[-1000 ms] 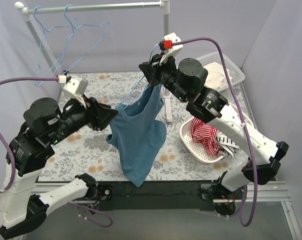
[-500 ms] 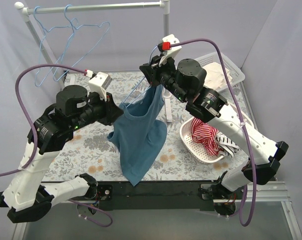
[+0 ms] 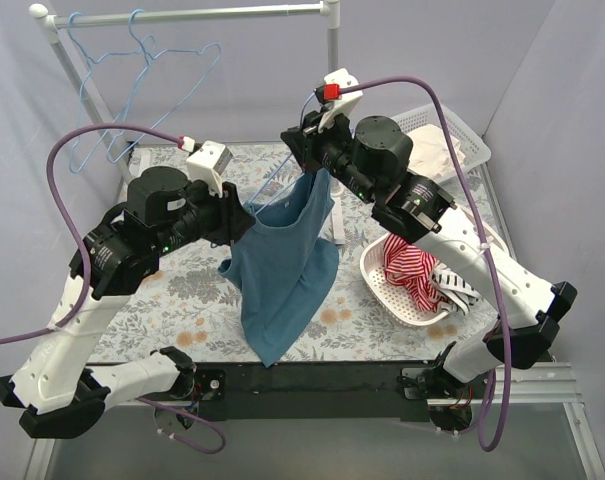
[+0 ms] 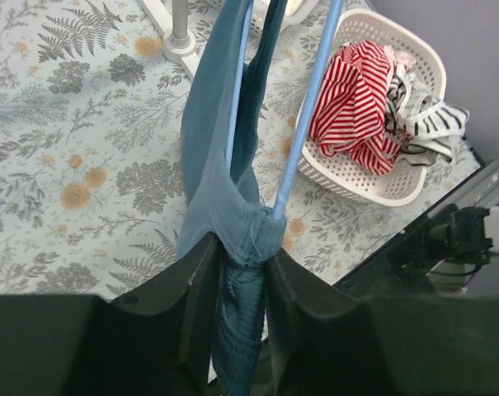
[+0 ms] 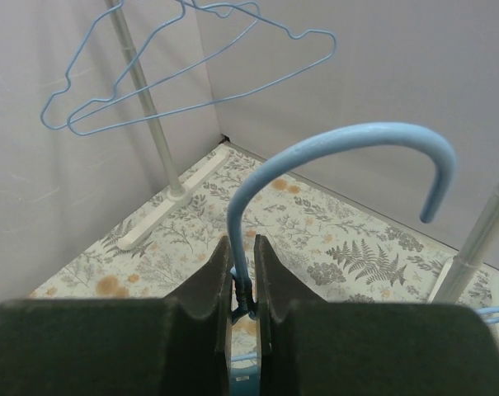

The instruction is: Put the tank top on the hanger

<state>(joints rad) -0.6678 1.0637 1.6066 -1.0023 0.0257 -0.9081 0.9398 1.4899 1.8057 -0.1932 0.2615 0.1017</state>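
The teal tank top hangs in mid-air, draped on a thin light-blue hanger. My right gripper is shut on the hanger's twisted neck, just under the hook, as the right wrist view shows. My left gripper is at the garment's left shoulder. In the left wrist view the left gripper is shut on a bunched fold of the tank top. The hanger's wire ends just above the fingers. The garment's lower hem dangles over the table's front edge.
A white basket with a red-and-white striped garment sits under the right arm. Another white basket with white cloths stands behind it. Two spare hangers hang on the rack rail at the back left.
My left arm swung right to the tank top's left shoulder and closed on the cloth. The right arm held still with the hanger.
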